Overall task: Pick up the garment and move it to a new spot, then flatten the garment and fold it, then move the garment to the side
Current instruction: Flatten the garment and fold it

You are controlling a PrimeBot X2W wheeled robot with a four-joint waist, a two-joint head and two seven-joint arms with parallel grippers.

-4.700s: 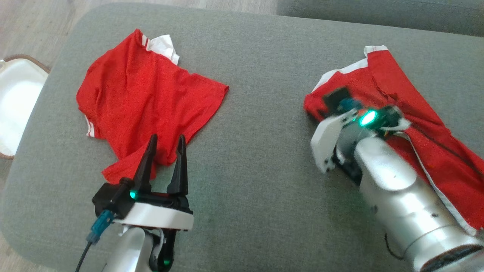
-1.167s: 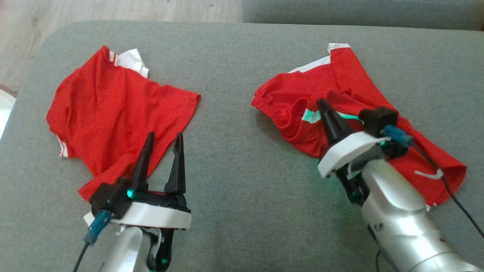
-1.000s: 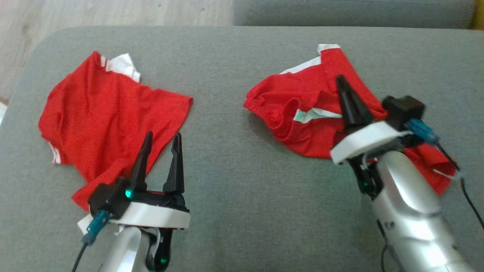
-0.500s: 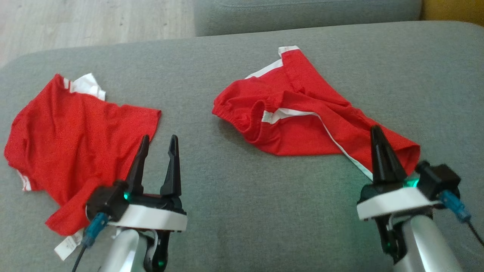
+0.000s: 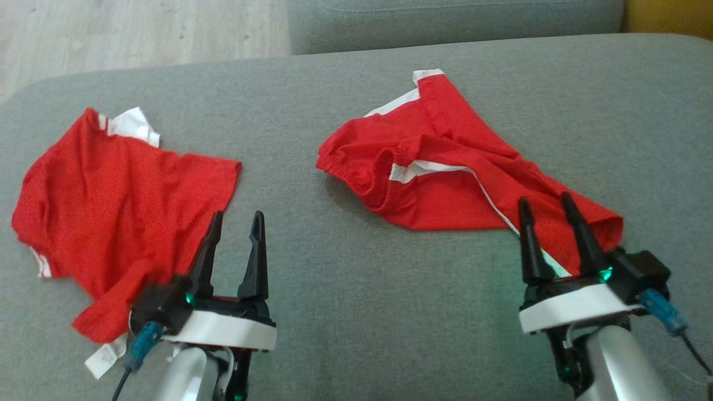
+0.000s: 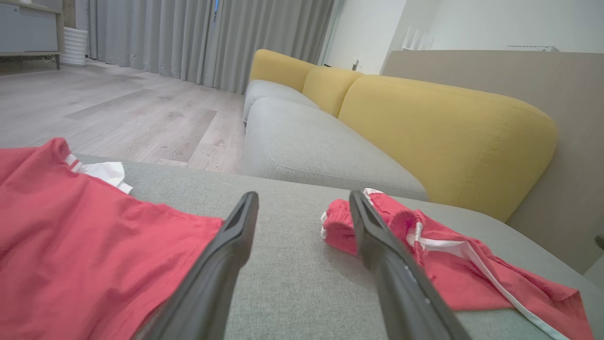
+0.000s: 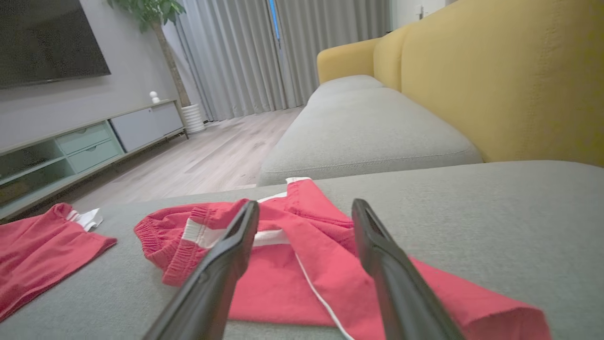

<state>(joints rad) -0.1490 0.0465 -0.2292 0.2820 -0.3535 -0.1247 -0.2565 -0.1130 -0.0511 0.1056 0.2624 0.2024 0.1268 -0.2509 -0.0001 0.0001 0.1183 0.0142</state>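
Crumpled red shorts with white stripes (image 5: pixel 445 172) (image 7: pixel 302 264) (image 6: pixel 424 245) lie on the grey cushion, right of centre. Over their near right end my right gripper (image 5: pixel 547 205) (image 7: pixel 304 205) stands open, holding nothing. A red shirt with white trim (image 5: pixel 117 195) (image 6: pixel 71 226) (image 7: pixel 37 245) is spread out at the left. My left gripper (image 5: pixel 237 217) (image 6: pixel 302 196) is open and empty, hovering by the shirt's right edge.
The grey cushion (image 5: pixel 345 312) carries both garments, with bare fabric between them. A second grey seat (image 5: pixel 445 16) with yellow backrests (image 6: pixel 424 127) stands behind. Wooden floor (image 5: pixel 111 39) lies beyond the far left edge. A TV cabinet (image 7: pixel 71 146) stands across the room.
My right gripper let go of the shorts and drew back to their near right end, opening its fingers. The camera swung right, shifting the whole view. The left arm shifted a little to the right.
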